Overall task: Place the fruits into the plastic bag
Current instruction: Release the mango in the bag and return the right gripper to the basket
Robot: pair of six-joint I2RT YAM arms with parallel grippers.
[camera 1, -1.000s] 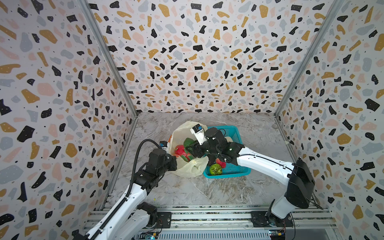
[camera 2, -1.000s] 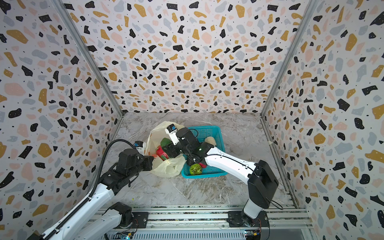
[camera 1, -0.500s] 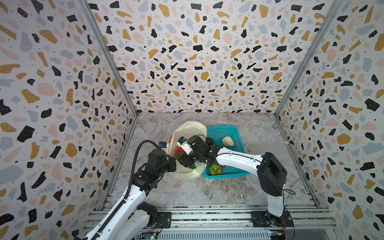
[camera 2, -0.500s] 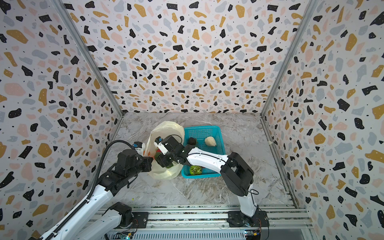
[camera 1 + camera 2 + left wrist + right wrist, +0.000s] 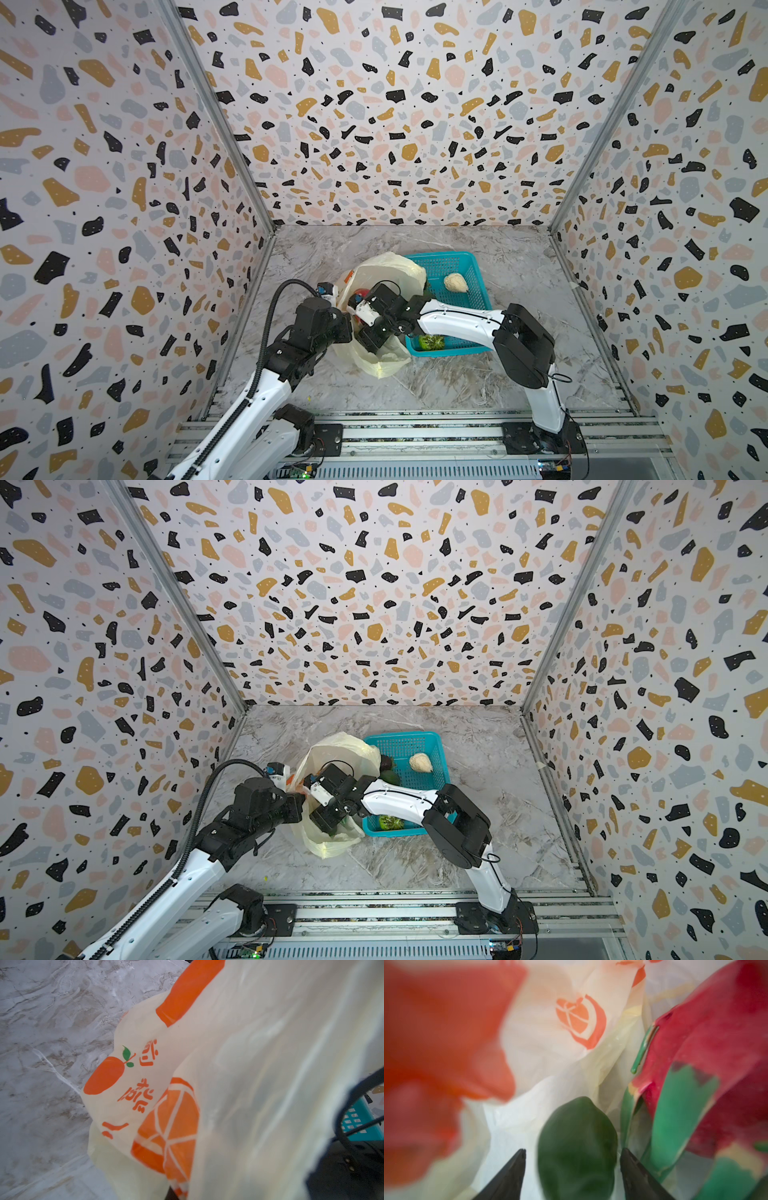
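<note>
My right tool (image 5: pixel 573 1153) is inside the thin translucent cream-yellow plastic bag (image 5: pixel 390 270). Its jaws are parted, with a smooth dark green oval fruit (image 5: pixel 577 1142) between the fingertips (image 5: pixel 517 1167). I can see pale film between one fingertip and the fruit, so that tool is released and not pinching. The fruit's long axis runs in line with the fingers, and its narrower end points away from the tool, deeper into the bag. Just beside it lies the red dragon fruit with green scales (image 5: pixel 716 1053).

My left tool (image 5: pixel 348 324) is clenched on the bag's rim at the left side of the mouth. The bag rests on the grey marble bench (image 5: pixel 457 382), its length running front to back against the teal mesh basket (image 5: pixel 469 266). In the basket I see a bumpy green fruit (image 5: pixel 431 341) at the near end and a cream-white lumpy one (image 5: pixel 455 283) farther back.
</note>
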